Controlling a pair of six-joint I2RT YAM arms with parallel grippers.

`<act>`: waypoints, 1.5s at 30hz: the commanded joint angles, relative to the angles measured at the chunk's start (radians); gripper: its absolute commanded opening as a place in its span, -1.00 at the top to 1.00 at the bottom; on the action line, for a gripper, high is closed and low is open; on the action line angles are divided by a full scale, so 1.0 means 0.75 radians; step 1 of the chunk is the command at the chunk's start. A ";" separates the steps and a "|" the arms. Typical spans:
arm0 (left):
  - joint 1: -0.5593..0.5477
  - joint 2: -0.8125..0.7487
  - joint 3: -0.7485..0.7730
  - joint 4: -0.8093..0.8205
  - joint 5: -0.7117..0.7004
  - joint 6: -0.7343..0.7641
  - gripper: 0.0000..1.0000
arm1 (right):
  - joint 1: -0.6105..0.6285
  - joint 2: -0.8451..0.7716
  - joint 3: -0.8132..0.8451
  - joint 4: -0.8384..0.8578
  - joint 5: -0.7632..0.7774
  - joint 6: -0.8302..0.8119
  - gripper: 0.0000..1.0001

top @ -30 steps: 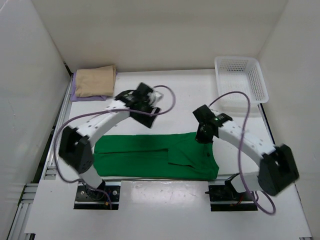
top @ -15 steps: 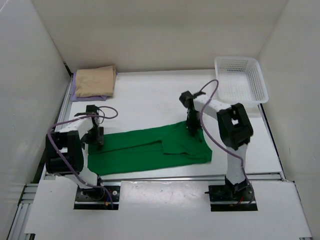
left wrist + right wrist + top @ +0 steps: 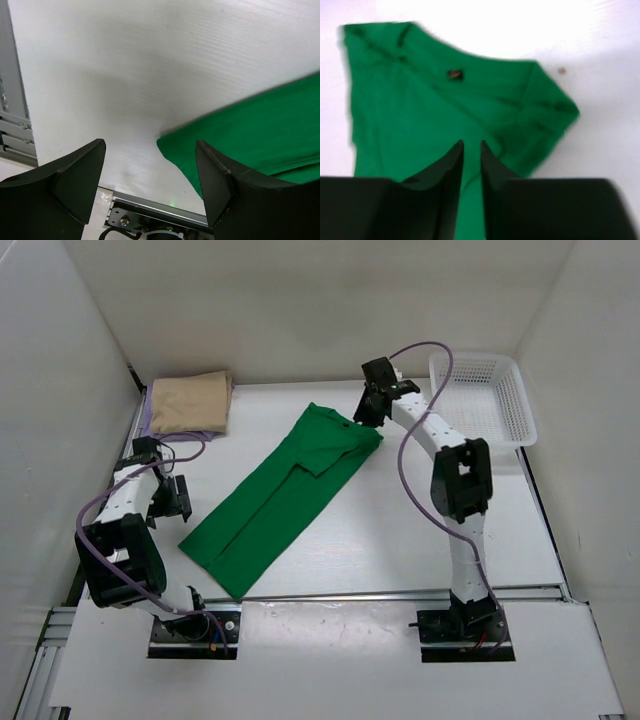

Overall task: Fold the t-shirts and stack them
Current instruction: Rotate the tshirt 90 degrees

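While looking down from above, found a bright green cloth t-shirt (image 3: 280, 500) lying flat as a long folded strip, slanted across the white table (image 3: 400, 530) from near left to far right. Saw a sleeve doubled over at its far end. Found the right gripper (image 3: 365, 415) over that far end, near the white plastic mesh basket (image 3: 520, 405) at the far right, yet apart from it. From the right wrist, saw its two black fingers (image 3: 445, 170) only a slit apart above the green cloth; could not tell of any touch between tips and fabric. Noted a small dark mark (image 3: 454, 75) on the cloth beyond them. Found the left gripper (image 3: 172, 502) low at the left side, just beside the strip's near-left corner. From the left wrist, saw its fingers (image 3: 75, 175) spread wide, with bare table and that cloth corner beyond them and nothing held. At the far left, found a folded tan cloth t-shirt (image 3: 188, 400) resting on a lavender purple t-shirt (image 3: 160, 432), well apart from the green one.
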 commanded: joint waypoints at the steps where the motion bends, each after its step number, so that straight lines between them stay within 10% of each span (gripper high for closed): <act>1: 0.009 0.024 0.072 -0.014 0.091 0.000 -0.66 | 0.024 -0.266 -0.198 0.086 0.040 -0.012 0.39; 9: 0.009 0.065 0.113 -0.071 0.148 0.000 -0.69 | -0.013 -0.162 -0.316 -0.008 -0.069 0.314 -0.15; 19: 0.009 -0.025 0.058 -0.084 0.161 0.000 -0.71 | -0.013 -0.097 -0.440 -0.053 0.087 0.716 -0.28; 21: 0.009 -0.025 0.058 -0.096 0.161 0.000 -0.71 | -0.013 -0.060 -0.418 -0.065 0.037 0.716 -0.17; 26: 0.009 0.004 0.086 -0.096 0.197 0.000 -0.74 | -0.039 0.171 -0.179 -0.022 -0.166 0.716 0.93; 32: -0.066 0.100 0.133 -0.096 0.286 0.000 -0.74 | -0.064 0.402 0.240 0.319 -0.097 0.728 1.00; 34: -0.109 0.112 0.146 -0.096 0.286 0.000 -0.74 | -0.078 0.486 0.422 0.447 -0.097 0.728 0.69; 39: -0.171 0.143 0.223 -0.096 0.310 0.000 -0.93 | -0.121 0.397 0.409 0.575 -0.277 0.600 -0.99; 45: -0.183 -0.093 0.223 -0.096 0.257 0.000 -1.00 | -0.076 -0.099 -0.034 0.346 -0.445 0.154 -1.00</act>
